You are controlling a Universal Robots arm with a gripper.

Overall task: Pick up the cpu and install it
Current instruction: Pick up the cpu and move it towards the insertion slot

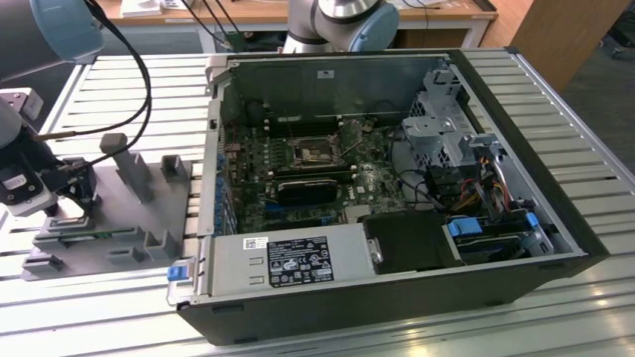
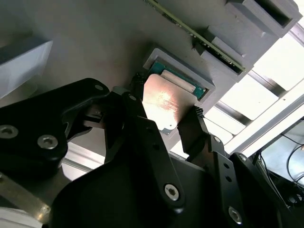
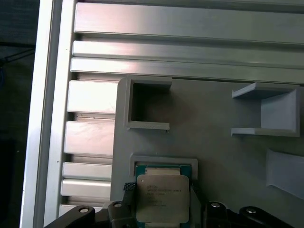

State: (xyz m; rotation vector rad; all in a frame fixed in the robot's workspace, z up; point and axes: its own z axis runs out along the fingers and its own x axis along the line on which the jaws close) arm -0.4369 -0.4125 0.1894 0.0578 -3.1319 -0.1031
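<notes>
In the exterior view the arm (image 1: 22,175) stands low over the grey tray (image 1: 134,223) at the exterior view's left. The tray rests on the slatted metal surface (image 1: 100,309). The open computer case (image 1: 555,186) lies just beside the tray, toward the exterior view's right. The socket (image 1: 315,149) on its board is well apart from the jaws, on that same side and deeper inside the case. In the second wrist view the cpu (image 2: 164,102) lies directly between the jaws, its shiny silver plate facing the camera. The black fingers (image 2: 192,130) stand against two opposite sides of it, so I judge that the jaws are closed on the cpu with no gap left. The grey pocket (image 2: 200,88) of the tray shows just behind the chip. In the first wrist view the cpu (image 3: 161,197) covers the near part of the pocket (image 3: 164,167) and seems a little shifted from it. I judge it is perhaps slightly raised out, but I cannot tell this for sure. The chip is nearly square and its sides run parallel with the pocket walls, so it is not turned in the grip.
</notes>
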